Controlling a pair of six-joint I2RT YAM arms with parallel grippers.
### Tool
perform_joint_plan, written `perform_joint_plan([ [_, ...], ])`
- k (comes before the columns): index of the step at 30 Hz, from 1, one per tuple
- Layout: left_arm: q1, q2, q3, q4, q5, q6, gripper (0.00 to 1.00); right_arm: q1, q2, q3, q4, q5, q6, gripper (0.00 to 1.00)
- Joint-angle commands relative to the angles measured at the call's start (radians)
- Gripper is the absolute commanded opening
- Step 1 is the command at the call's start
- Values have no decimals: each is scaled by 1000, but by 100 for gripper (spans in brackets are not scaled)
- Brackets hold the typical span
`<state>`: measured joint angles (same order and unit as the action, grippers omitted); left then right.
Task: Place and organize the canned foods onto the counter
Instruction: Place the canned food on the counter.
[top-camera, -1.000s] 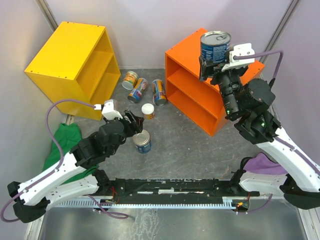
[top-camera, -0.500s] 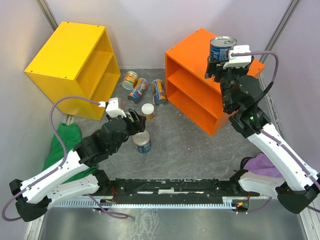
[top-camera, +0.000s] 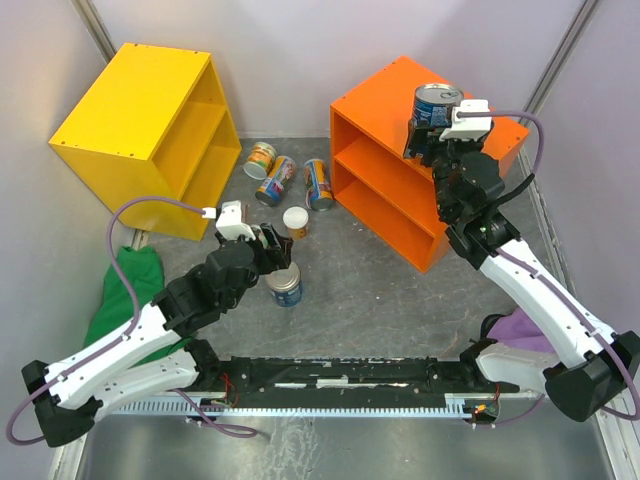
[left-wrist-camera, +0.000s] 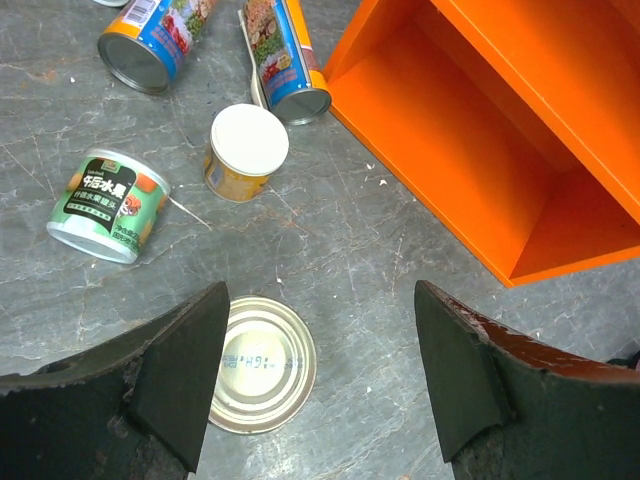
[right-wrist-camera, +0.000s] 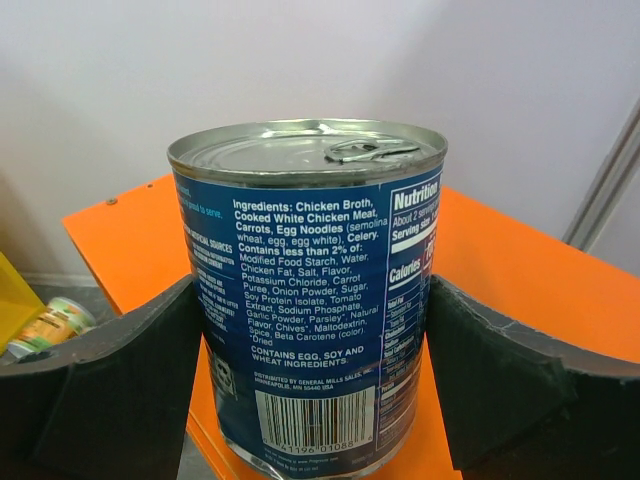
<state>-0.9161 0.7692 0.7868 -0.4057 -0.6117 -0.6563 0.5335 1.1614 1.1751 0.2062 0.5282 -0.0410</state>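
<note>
blue tin in right fingers hides its base over orange counter.

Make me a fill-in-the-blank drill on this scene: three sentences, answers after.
1. The right gripper grips a blue can over the top of the ____ cabinet.
2. The left gripper hangs open above a silver-topped tin that stands ____.
3. The green can lies on its ____.
Missing words: orange; upright; side.
</note>
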Motion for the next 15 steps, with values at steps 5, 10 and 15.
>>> perform_joint_plan([
  [5, 40, -11, -20, 80, 62, 59, 82, -7, -34, -12, 202, -29, 66, 27],
  [10, 78, -13, -26, 85, 113, 49, 82, -6, -27, -21, 145, -16, 91, 30],
  [15, 97, -11, -30, 99, 146, 29, 82, -6, -8, -8, 82, -14, 112, 37],
])
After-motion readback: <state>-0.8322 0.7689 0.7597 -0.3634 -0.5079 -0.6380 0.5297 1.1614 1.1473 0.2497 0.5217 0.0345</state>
